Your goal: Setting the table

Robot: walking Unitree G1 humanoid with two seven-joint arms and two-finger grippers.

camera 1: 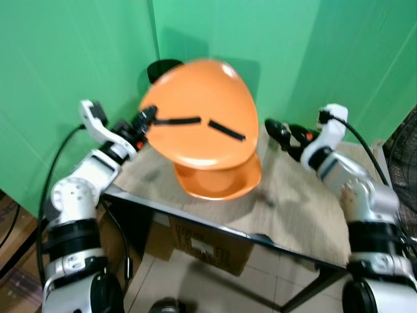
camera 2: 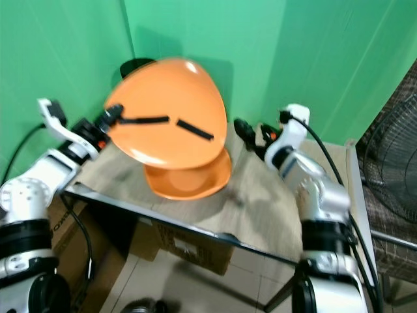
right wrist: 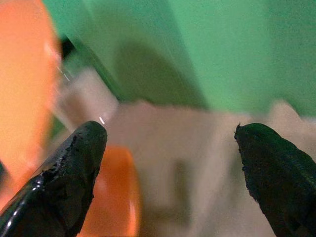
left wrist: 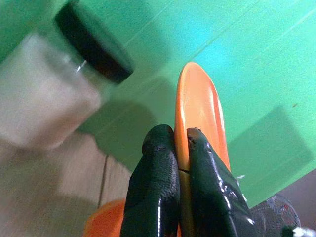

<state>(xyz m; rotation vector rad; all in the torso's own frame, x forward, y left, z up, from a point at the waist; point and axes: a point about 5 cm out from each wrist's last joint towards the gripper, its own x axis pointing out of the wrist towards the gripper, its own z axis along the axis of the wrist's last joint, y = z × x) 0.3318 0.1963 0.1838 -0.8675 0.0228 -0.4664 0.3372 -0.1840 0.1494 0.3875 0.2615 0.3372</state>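
Left eye view, near to far: cardboard box (camera 1: 199, 251) on the floor under the tabletop (camera 1: 296, 212), which has a beige cloth over it. Left gripper (camera 1: 195, 125) holds an orange plate (camera 1: 199, 107) tilted up off the tabletop, fingers (left wrist: 158, 192) pinched tight on its rim, one each side. An orange bowl sits beneath it. Right gripper (camera 1: 273, 130) hovers just beside the raised plate, fingers wide apart w/ nothing btwn them. Behind the plate and bowl, a black-lidded jar (left wrist: 54, 94) near the green backdrop (camera 1: 326, 45).
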